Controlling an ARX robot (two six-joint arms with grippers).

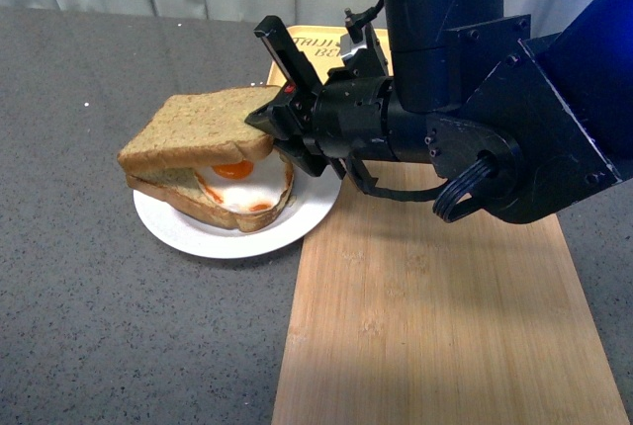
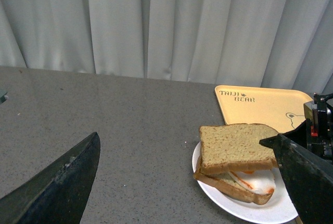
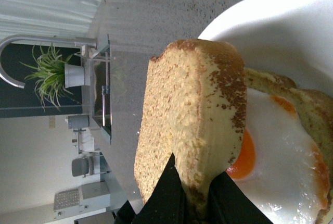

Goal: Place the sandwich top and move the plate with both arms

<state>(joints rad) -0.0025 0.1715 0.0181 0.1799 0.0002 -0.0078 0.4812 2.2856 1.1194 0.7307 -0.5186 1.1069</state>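
The sandwich top [image 1: 198, 128], a bare tan-brown bread slice, is held by its right edge in my right gripper [image 1: 272, 121], which is shut on it. It hangs tilted just over a second slice bearing a fried egg [image 1: 242, 186] on the round white plate [image 1: 188, 232]. In the right wrist view the slice [image 3: 192, 125] is pinched edge-on between my black fingers [image 3: 169, 193], with the egg [image 3: 276, 156] and plate [image 3: 281, 21] behind. In the left wrist view the sandwich top [image 2: 237, 146] and plate [image 2: 250, 209] lie ahead between my open left gripper's fingers [image 2: 62, 182].
A yellow tray with a bear drawing [image 1: 316, 44] lies behind the plate, also in the left wrist view [image 2: 265, 104]. A long wooden board [image 1: 435, 326] runs along the plate's right side to the front edge. Grey countertop [image 1: 89, 277] surrounds them; curtains hang behind.
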